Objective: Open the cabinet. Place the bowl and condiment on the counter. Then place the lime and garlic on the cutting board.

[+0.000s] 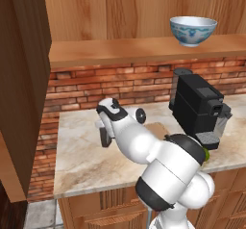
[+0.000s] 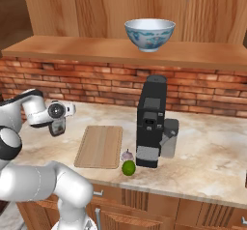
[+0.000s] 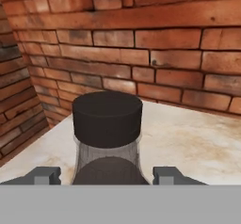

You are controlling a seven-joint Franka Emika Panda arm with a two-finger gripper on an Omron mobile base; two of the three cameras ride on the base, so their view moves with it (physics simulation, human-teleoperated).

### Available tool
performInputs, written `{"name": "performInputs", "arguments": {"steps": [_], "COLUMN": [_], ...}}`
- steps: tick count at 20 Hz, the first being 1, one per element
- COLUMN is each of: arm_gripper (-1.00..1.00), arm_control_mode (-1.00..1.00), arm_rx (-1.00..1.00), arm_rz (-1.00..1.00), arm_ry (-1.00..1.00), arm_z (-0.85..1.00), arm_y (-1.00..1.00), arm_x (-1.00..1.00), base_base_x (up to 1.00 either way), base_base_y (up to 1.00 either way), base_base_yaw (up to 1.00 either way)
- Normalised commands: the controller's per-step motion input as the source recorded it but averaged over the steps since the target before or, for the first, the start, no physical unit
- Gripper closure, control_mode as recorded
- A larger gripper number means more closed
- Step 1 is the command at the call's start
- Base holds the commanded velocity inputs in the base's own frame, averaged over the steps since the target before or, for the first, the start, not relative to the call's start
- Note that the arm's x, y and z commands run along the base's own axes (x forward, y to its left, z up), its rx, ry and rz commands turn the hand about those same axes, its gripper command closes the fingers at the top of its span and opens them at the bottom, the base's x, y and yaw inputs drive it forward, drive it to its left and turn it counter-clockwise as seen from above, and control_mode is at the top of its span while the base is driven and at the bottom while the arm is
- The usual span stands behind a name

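Now dark-fingered pincer [image 3: 107, 175] stood released astride black-capped, clear-shouldered glass condiment bottle [image 3: 107, 138] on veined cream marble surface [image 3: 197, 148].

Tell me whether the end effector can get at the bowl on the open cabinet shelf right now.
Probably yes: the bowl stands alone at the shelf's front, door swung aside. But the end effector is low at the counter, straddling the condiment.

The arm [image 1: 158, 160] bends low and leftward, its fingers [image 3: 46, 175] spread apart.
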Motion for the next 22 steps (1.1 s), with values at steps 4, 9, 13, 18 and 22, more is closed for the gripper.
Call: {"name": "performInputs", "arguments": {"steps": [4, 9, 13, 18, 22], "arm_gripper": [-1.00, -1.00, -1.00, -1.00, -1.00], "arm_control_mode": [-1.00, -1.00, -1.00, -1.00, -1.00], "arm_rx": [0.00, 0.00, 0.00, 0.01, 0.02], "arm_rz": [0.00, 0.00, 0.00, 0.00, 0.00], "arm_ry": [-0.05, -0.06, -0.02, 0.00, 0.00], "arm_z": [-0.18, -0.13, -0.12, -0.01, 0.00], "arm_y": [0.00, 0.00, 0.00, -0.10, -0.27], "arm_x": [-0.07, -0.26, -0.27, -0.15, -0.01], "base_base_x": [0.00, 0.00, 0.00, 0.00, 0.00], "base_base_y": [0.00, 0.00, 0.00, 0.00, 0.00], "base_base_yaw": [0.00, 0.00, 0.00, 0.00, 0.00]}}
